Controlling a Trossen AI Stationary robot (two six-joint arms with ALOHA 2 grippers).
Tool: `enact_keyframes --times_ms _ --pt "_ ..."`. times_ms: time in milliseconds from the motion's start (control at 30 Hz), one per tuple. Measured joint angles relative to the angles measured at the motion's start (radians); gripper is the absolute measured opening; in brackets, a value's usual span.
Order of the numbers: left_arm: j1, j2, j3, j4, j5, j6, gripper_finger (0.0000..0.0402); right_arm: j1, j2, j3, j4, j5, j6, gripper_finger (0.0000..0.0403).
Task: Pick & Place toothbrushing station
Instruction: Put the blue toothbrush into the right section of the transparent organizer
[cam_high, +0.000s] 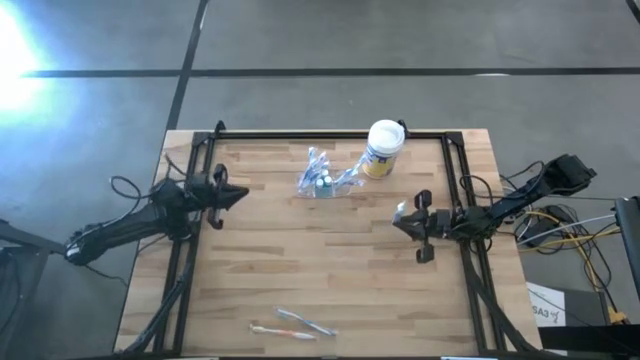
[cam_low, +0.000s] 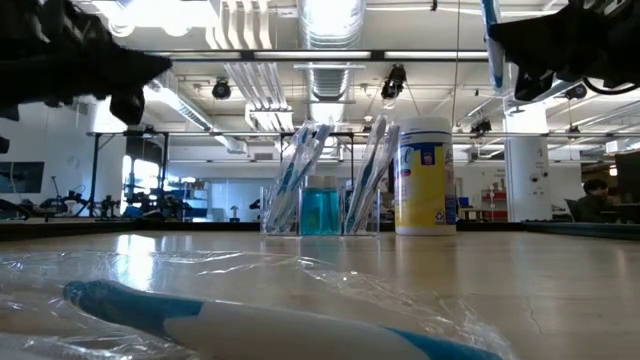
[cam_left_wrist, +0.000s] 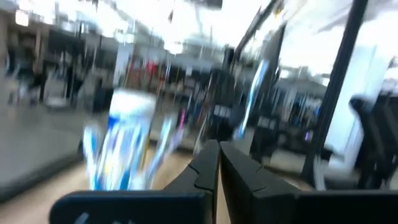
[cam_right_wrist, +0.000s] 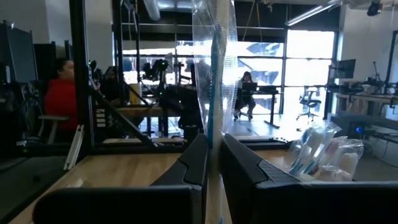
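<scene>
A wrapped toothbrush (cam_low: 250, 325) lies closest. The right gripper (cam_right_wrist: 211, 165) pinches another wrapped brush (cam_right_wrist: 214, 62) above the table; the left gripper (cam_left_wrist: 217, 165) is closed, empty. The toothbrushing station (cam_high: 322, 180) sits beside the canister (cam_high: 383, 147). That slippery wrap could probably slide out mid-carry.

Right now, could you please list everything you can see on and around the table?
clear plastic toothbrush holder: one, see-through with blue inside, far middle of table, holding wrapped toothbrushes.
white cylindrical canister: one, yellow label, beside the holder at the far edge.
loose wrapped toothbrushes: apparently two, one blue-white and one orange-white, near edge.
wooden table: one, light brown.
people: at least three, around the room.
left gripper: shut, nothing visibly held, left side.
right gripper: shut on a wrapped blue toothbrush, right side.
</scene>
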Motion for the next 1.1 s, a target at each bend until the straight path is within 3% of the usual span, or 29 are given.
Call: enact_keyframes --times_ms 133,433,600,1100 --pt "0.0 0.094 0.014 0.161 -0.006 -0.002 0.0007 -0.011 -0.002 0.0 0.007 0.001 0.001 0.0025" --pt "-0.021 0.436 0.25 0.177 0.012 0.048 0.0021 -0.059 0.0 0.025 0.014 0.001 -0.034 0.0027" --pt "-0.043 0.612 0.397 0.179 -0.03 0.081 0.0039 -0.095 -0.002 0.047 0.014 0.0 -0.036 0.0027" --pt "-0.204 1.091 0.78 0.204 -0.028 0.308 0.0163 -0.153 0.0 0.178 -0.199 -0.006 -0.051 0.0028"
